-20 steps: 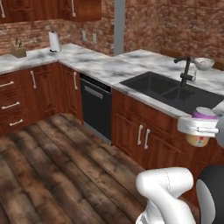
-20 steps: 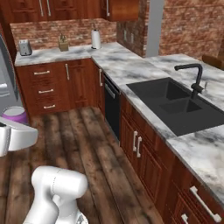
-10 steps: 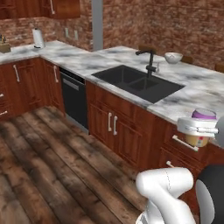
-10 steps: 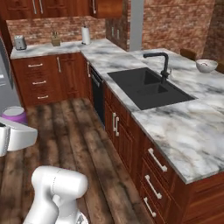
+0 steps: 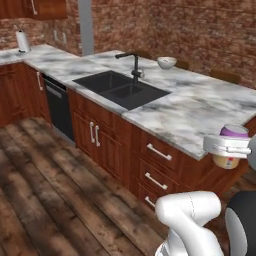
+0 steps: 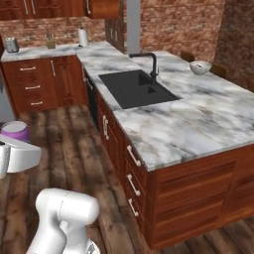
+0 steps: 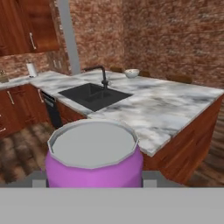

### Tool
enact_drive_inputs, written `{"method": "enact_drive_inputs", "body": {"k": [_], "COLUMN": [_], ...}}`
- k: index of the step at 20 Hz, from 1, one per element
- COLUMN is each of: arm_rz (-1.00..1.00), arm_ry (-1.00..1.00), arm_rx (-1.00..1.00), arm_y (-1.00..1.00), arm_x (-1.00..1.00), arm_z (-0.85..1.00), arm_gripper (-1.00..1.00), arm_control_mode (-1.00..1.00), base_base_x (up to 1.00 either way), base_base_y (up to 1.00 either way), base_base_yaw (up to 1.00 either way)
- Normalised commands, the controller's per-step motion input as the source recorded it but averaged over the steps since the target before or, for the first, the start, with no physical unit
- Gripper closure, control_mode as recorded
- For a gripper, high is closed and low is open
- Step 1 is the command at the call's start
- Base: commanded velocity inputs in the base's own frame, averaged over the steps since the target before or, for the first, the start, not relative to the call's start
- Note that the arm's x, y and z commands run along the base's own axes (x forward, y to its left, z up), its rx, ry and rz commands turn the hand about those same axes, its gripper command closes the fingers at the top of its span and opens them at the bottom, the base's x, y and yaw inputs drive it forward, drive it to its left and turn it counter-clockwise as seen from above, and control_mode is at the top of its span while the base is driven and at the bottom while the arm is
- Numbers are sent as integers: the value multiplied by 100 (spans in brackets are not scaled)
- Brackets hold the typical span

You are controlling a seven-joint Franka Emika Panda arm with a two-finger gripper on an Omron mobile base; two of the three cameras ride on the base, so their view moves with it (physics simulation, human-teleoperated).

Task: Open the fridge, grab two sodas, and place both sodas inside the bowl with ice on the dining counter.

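Observation:
My gripper [image 5: 227,146] is shut on a purple soda can [image 5: 231,150] with a tan base, held upright at the right edge of the left base view. The same soda [image 6: 15,131] sits at the far left of the right base view, and its grey lid and purple body [image 7: 94,157] loom large in the hand view. Across the room stretches the dining counter [image 5: 200,110] with a marble top, black sink [image 5: 121,88] and faucet. Beyond the faucet, the small light-grey bowl [image 5: 166,62] rests on the dining counter [image 6: 198,114], where the bowl [image 6: 200,67] stands near the back, also bowl [image 7: 131,73].
Reddish wood drawers and doors [image 5: 150,165] front the counter. A black dishwasher [image 5: 59,107] sits at its left end. A paper towel roll [image 5: 21,41] stands on the rear counter. Brick wall behind; wooden floor [image 5: 45,190] open in front.
The whole scene has shifted as the base drives and turns: the sink and bowl now lie farther away and more central. The soda stays in the gripper as before.

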Motion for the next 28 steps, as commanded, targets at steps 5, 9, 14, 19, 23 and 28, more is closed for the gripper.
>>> {"method": "enact_drive_inputs", "body": {"k": [5, 9, 14, 19, 23, 28], "arm_rz": [0, 0, 0, 0, 0, 0], "arm_ry": [0, 0, 0, 0, 0, 0], "arm_rx": [0, 0, 0, 0, 0, 0], "arm_y": [0, 0, 0, 0, 0, 0], "arm_x": [0, 0, 0, 0, 0, 0], "arm_z": [0, 0, 0, 0, 0, 0], "arm_gripper": [100, 100, 100, 100, 100, 100], "arm_control_mode": [100, 100, 100, 100, 100, 100], "base_base_x": [35, 68, 68, 69, 84, 76], "base_base_y": [-100, -100, -100, -100, -96, -93], "base_base_yaw": [0, 1, 6, 8, 14, 16]}}
